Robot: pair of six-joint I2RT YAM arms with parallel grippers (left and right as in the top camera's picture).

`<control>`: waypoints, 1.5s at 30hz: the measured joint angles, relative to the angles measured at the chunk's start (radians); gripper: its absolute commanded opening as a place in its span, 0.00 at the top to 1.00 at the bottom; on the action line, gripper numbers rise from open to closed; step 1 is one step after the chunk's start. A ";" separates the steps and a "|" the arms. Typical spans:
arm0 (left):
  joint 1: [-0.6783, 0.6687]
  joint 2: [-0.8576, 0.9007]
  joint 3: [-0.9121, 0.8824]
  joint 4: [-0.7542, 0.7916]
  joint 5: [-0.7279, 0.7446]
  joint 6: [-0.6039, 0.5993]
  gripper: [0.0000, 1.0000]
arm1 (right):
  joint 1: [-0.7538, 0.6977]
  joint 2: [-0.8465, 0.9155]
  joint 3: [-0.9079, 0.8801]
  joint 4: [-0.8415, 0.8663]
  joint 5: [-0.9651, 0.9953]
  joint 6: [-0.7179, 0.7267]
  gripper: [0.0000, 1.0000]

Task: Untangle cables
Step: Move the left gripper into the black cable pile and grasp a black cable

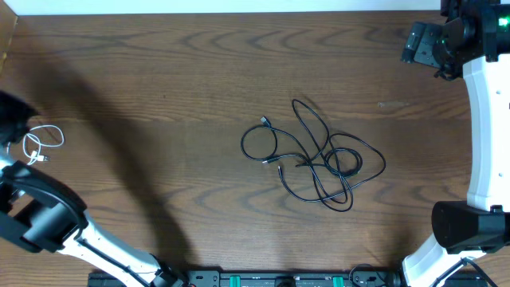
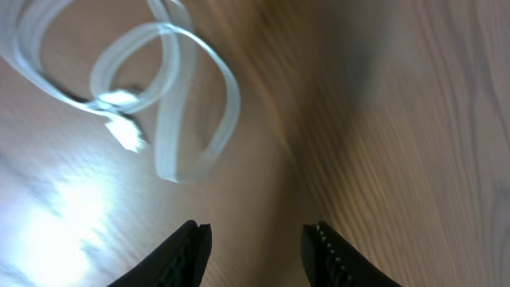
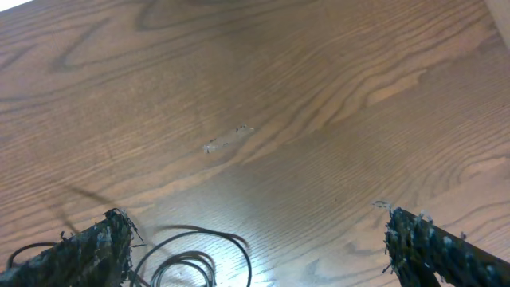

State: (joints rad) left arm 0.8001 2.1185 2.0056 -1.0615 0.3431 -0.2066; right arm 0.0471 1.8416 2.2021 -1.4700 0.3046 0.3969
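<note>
Several thin black cables (image 1: 315, 155) lie in one tangled heap of loops at the middle of the table. A short white cable (image 1: 41, 142) lies coiled apart from them at the far left. In the left wrist view the white cable (image 2: 159, 96) and its small plug (image 2: 126, 131) rest on the wood, ahead of my left gripper (image 2: 256, 239). That gripper is open, with only bare wood between its fingers. My right gripper (image 3: 255, 239) is wide open and empty above the far right of the table. A few black cable loops (image 3: 191, 259) show low between its fingers, farther off.
The wooden table (image 1: 159, 72) ends at a pale far edge. The left arm (image 1: 40, 211) crosses the front left corner. The white right arm (image 1: 482, 119) stands along the right side. A small pale scuff (image 3: 227, 139) marks the wood.
</note>
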 measured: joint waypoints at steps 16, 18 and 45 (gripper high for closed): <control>-0.504 0.000 0.000 -0.162 0.053 0.151 0.25 | 0.000 0.000 0.000 0.000 0.000 0.000 0.01; -0.576 0.000 0.000 -0.175 0.055 0.153 0.24 | 0.000 0.000 0.000 0.000 0.000 0.000 0.01; -1.356 -0.005 -0.267 -0.192 0.126 0.294 0.19 | 0.000 0.000 0.000 0.000 0.000 0.000 0.01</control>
State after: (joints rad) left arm -0.5560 2.1139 1.7390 -1.2533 0.4694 0.0875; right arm 0.0471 1.8416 2.2021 -1.4700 0.3046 0.3969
